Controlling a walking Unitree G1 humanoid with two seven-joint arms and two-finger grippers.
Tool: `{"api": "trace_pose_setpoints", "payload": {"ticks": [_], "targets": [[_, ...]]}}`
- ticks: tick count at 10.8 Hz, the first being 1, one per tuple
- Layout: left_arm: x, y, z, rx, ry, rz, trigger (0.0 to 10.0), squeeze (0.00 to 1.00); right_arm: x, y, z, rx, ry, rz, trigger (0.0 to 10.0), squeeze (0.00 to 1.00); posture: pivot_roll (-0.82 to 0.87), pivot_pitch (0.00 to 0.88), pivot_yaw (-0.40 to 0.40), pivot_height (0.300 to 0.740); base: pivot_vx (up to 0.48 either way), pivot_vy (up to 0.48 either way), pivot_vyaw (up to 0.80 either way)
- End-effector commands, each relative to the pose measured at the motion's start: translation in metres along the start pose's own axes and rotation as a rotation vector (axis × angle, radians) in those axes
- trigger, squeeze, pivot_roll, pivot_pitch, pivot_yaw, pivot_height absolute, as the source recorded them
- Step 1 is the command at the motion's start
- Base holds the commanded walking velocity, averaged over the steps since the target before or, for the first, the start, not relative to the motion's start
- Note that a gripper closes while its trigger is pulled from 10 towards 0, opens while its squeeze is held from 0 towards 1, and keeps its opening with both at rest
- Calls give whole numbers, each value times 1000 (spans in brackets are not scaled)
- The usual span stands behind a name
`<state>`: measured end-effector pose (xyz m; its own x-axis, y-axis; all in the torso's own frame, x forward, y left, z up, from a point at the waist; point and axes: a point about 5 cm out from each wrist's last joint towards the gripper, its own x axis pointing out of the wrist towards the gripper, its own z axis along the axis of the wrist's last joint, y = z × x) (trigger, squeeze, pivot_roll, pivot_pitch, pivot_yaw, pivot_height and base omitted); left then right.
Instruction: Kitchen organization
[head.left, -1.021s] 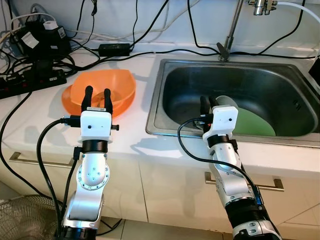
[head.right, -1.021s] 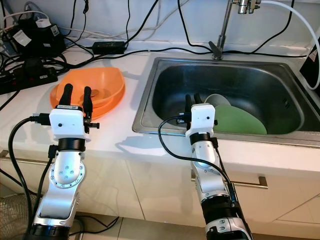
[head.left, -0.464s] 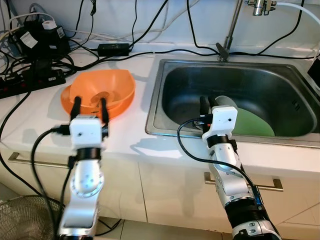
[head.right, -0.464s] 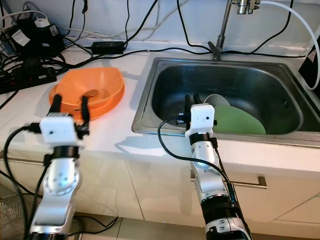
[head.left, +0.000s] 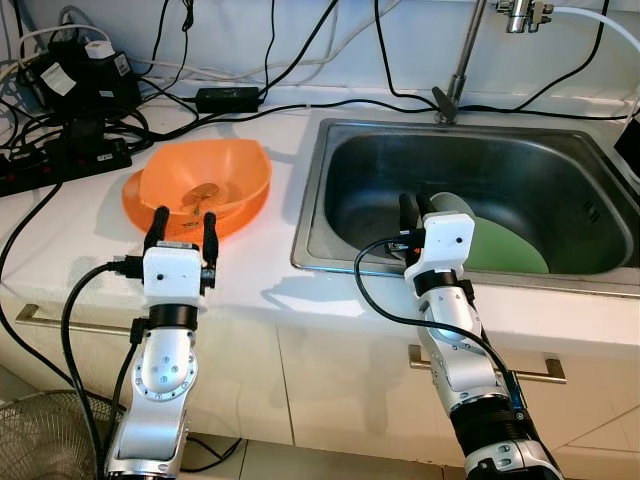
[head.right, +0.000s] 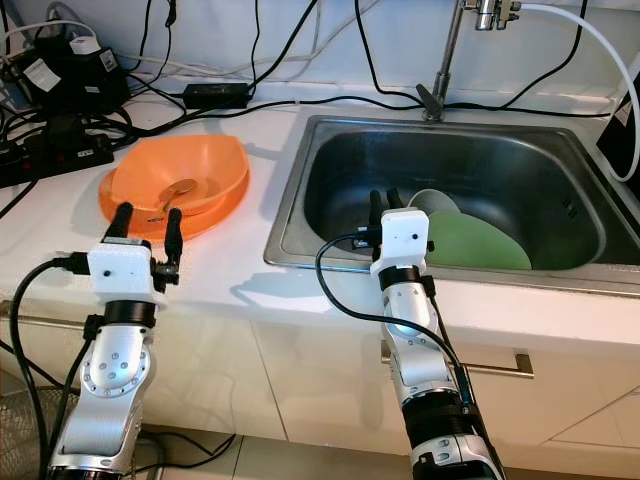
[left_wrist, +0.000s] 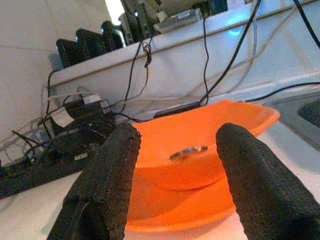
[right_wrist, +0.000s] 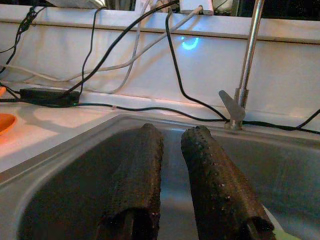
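Two stacked orange bowls (head.left: 200, 185) sit on the white counter left of the sink, with a small metal piece (left_wrist: 187, 151) lying in the top one. My left gripper (head.left: 183, 222) hovers open just in front of the bowls, near the counter's front edge, holding nothing. In the steel sink (head.left: 310, 200) a green plate (head.left: 505, 245) leans against a pale bowl (head.left: 450, 203). My right gripper (head.left: 413, 210) reaches over the sink's front rim beside that bowl, its fingers (right_wrist: 135, 185) drawn close together with nothing between them.
Power strips and tangled cables (head.left: 70, 150) crowd the counter's back left, and a black adapter (head.left: 230, 97) lies behind the bowls. The faucet (head.left: 462, 60) rises behind the sink. A wire fan guard (head.left: 50, 440) stands on the floor at the lower left.
My left gripper has dropped lower and pulled back from over the orange bowls towards the counter's front edge. The right arm has stayed still.
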<state>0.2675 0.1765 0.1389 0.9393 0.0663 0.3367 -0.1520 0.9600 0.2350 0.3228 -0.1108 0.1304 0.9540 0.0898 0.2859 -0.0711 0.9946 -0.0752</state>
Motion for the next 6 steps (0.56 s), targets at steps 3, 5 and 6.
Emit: {"api": "trace_pose_setpoints", "payload": {"ticks": [3,5,6], "targets": [[6,0,-7,-3,20,-16,10000,0,-2,3,-8,-1,42,7,10000,0,111,0,36,740,0,0,0],[10,-2,-8,1,21,-29,10000,0,-2,3,-8,-2,42,4,10000,0,110,0,38,740,0,0,0],[12,-2,-8,3,16,-27,10000,0,-2,2,-8,-1,41,3,10000,0,109,0,38,740,0,0,0]]}}
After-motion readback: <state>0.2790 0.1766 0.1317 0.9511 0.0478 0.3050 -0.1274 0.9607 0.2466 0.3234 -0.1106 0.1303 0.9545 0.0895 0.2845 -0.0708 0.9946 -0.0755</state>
